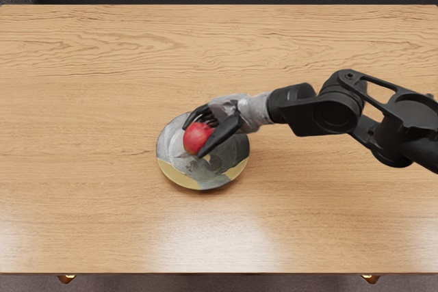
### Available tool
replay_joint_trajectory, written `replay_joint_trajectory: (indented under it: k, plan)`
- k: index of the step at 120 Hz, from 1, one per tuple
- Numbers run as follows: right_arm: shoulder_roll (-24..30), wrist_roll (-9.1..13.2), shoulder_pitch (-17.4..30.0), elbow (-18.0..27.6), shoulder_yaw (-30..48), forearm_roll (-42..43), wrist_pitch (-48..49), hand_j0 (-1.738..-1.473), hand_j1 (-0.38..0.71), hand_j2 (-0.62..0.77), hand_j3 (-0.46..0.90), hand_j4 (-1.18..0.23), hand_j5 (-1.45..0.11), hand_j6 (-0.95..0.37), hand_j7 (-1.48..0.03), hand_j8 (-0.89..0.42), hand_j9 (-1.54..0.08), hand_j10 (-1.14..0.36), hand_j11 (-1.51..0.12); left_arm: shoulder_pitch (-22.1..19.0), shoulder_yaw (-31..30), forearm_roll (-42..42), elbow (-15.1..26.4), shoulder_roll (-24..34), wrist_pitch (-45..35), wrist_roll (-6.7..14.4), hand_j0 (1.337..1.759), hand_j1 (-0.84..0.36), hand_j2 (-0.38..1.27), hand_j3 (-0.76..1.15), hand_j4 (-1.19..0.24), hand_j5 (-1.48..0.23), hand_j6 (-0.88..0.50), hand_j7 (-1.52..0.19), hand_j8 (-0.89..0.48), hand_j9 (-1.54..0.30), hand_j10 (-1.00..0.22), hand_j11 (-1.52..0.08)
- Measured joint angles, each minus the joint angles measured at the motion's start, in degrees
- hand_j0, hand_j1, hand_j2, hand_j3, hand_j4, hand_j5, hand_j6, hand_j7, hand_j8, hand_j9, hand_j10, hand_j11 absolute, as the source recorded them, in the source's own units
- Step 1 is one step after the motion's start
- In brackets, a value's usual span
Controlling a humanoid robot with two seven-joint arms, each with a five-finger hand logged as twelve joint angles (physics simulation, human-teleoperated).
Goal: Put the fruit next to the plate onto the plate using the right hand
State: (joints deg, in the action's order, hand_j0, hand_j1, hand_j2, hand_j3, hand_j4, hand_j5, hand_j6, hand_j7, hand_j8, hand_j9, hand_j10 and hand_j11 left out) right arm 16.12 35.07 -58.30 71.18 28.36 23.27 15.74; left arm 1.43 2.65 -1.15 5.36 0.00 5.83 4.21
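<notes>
**Head view.** The right hand (217,122), carried on the dark arm (328,111) that enters from the right of the plate (179,174), is shown closed around the fruit (195,138). The fruit is a small, round, red object resembling an apple. The dark fingers (222,136) are at its far side and the thumb is at its right, so that most of its top, left and near faces are exposed. The fruit is seen within the plate's rim, toward the far-left portion of the plate. Whether it is resting on the plate's surface or is held just above it cannot be determined from this view. The plate is shallow, round and reflective, with a yellowish edge at its near rim, and it lies on the wooden table (102,66). The left hand is not shown.

**Handling, as judged.** The fruit is taken to be light, rigid and smooth-skinned, so it may roll once released and may slip if pinched at the fingertips only. An enveloping hold across its widest part, with fingers on one side and thumb opposed, is considered suitable, and little force should be needed. Little friction is expected from the plate's glossy surface, so release is best made low and near the plate's centre. The placing step is judged nearly complete, with release and withdrawal outstanding.
</notes>
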Motion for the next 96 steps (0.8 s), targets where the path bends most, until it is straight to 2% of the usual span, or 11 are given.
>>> replay_joint_trajectory:
  k: [17,28,57,79,96]
  plan:
    - [-0.3,-0.1,0.0,-0.3,0.1,0.4,-0.2,-1.655,0.27,0.11,0.0,-0.46,-0.89,-0.36,-0.82,-0.34,-0.86,-0.69,-0.86,0.0,0.0,0.0,0.0,0.0,0.0,0.0,1.658,0.07,0.05,0.0,-0.23,-0.3,-0.23,-0.3,-0.23,-0.3,-0.23,-0.3]
    - [-0.4,-0.1,0.0,-0.3,0.2,0.6,-0.3,-1.656,0.2,0.04,0.0,-0.42,-0.73,-0.36,-0.69,-0.34,-0.71,-0.67,-0.71,0.0,0.0,0.0,0.0,0.0,0.0,0.0,1.658,0.07,0.05,0.0,-0.23,-0.3,-0.23,-0.3,-0.23,-0.3,-0.23,-0.3]
    - [-0.1,-0.1,-0.4,-0.2,0.4,0.6,-0.4,-1.657,0.01,-0.02,0.0,-0.29,-0.43,-0.27,-0.42,-0.24,-0.43,-0.49,-0.43,0.0,0.0,0.0,0.0,0.0,0.0,0.0,1.658,0.07,0.05,0.0,-0.23,-0.3,-0.23,-0.3,-0.23,-0.3,-0.23,-0.3]
    - [1.2,-0.1,-1.1,0.6,0.6,-0.1,-0.1,-1.658,-0.11,-0.02,0.0,-0.19,-0.28,-0.18,-0.27,-0.15,-0.28,-0.37,-0.28,0.0,0.0,0.0,0.0,0.0,0.0,0.0,1.658,0.07,0.05,0.0,-0.23,-0.3,-0.23,-0.3,-0.23,-0.3,-0.23,-0.3]
    - [2.8,-0.1,-1.4,1.2,1.1,-0.5,0.3,-1.658,-0.19,-0.02,0.0,-0.12,-0.18,-0.12,-0.17,-0.1,-0.18,-0.21,-0.17,0.0,0.0,0.0,0.0,0.0,0.0,0.0,1.658,0.07,0.05,0.0,-0.23,-0.3,-0.23,-0.3,-0.23,-0.3,-0.23,-0.3]
